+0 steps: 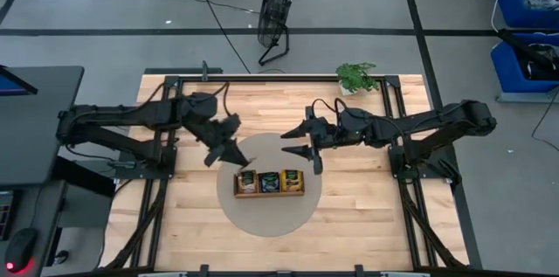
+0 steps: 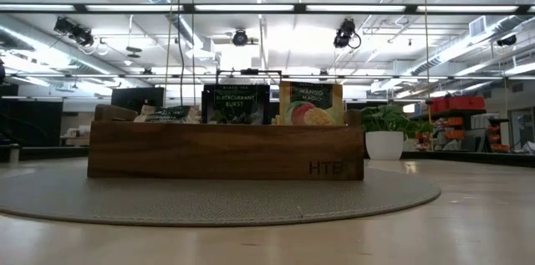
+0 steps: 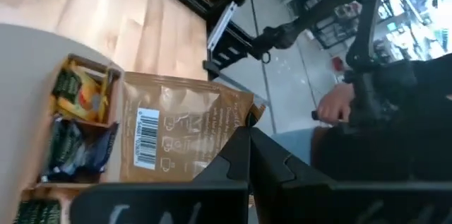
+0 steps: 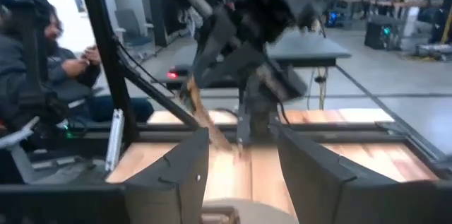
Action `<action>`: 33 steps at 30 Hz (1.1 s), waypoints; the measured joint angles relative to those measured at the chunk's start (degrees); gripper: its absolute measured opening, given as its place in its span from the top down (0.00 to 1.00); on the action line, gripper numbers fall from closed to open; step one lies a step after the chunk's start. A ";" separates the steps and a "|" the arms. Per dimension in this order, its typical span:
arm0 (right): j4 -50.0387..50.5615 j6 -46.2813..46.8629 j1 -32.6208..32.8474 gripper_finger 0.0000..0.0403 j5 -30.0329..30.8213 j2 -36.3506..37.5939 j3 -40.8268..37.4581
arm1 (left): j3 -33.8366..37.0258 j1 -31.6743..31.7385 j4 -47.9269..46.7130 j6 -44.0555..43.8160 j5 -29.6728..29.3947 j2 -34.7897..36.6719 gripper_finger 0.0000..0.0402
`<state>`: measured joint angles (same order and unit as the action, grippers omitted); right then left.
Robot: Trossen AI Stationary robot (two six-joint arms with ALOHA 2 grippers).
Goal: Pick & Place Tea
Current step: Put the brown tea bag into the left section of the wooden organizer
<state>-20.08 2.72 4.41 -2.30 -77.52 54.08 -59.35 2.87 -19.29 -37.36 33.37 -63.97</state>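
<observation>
A pale beige tea sachet with a barcode hangs in the air over the round grey mat, and my left gripper is shut on it. The right wrist view shows this sachet edge-on. Below it, the long wooden tray stands on the mat. Other sachets stand upright in its compartments: a dark one, an orange one and a greenish one. My right gripper hovers open above the tray's right end, holding nothing. My left gripper pinches the beige sachet between its two shut fingers at one edge, close to a corner. The fingers slant down from the table's left. The sachet sticks out beyond the fingertips, barcode face toward the wrist camera, lifted clear of tray and mat.
A small potted plant stands at the table's far edge, right of centre. Bare wood lies around the mat on all sides. People sit beyond the table: a hand and a seated person show. A floor fan stands behind the table.
</observation>
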 joint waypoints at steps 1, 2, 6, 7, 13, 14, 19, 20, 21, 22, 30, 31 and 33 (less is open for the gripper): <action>-0.51 0.00 0.06 0.56 -0.54 -0.14 0.00 | 0.02 0.16 1.03 -0.47 0.76 -0.80 1.00; -0.84 -0.03 0.24 0.56 -0.62 -0.31 0.12 | 0.02 0.43 2.70 -1.07 1.52 -1.64 1.00; -0.41 -0.44 1.15 0.56 -0.79 -0.73 0.05 | 0.07 1.72 7.20 -2.76 4.61 -4.59 1.00; -0.35 -0.44 1.33 0.56 -0.88 -0.86 0.07 | 0.05 2.07 9.15 -3.52 5.16 -5.40 1.00; -0.01 -0.39 2.22 0.56 -1.21 -1.66 0.07 | 0.09 4.53 19.44 -7.54 8.82 -9.41 1.00; 0.06 -0.39 2.23 0.56 -1.21 -2.00 0.07 | 0.09 4.79 20.43 -8.03 9.37 -9.90 1.00; -0.56 0.02 2.21 0.56 -1.21 -3.92 0.04 | 0.09 5.05 22.07 -10.06 11.50 -11.97 1.00; -0.34 0.04 2.21 0.56 -1.21 -4.12 0.04 | 0.11 4.99 21.88 -10.08 11.83 -11.99 1.00; -0.55 0.06 2.21 0.56 -1.21 -4.45 0.04 | 0.09 4.91 22.25 -10.07 11.90 -12.09 1.00; -0.64 0.27 2.21 0.56 -1.25 -4.65 0.04 | 0.05 4.89 22.38 -10.03 11.92 -12.16 1.00; -0.84 1.42 2.21 0.60 -4.37 -5.27 0.02 | 0.04 5.08 22.32 -10.08 11.79 -12.30 1.00; -0.80 1.44 2.18 0.62 -4.88 -5.27 0.02 | 0.04 5.08 22.32 -10.09 11.47 -12.30 1.00; -0.76 1.44 2.18 0.67 -5.50 -5.27 0.02 | 0.04 5.03 22.36 -10.12 10.97 -12.30 1.00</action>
<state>-20.85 4.16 6.59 -7.79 -82.78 54.11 -59.31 7.90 3.07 -47.48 44.34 -76.27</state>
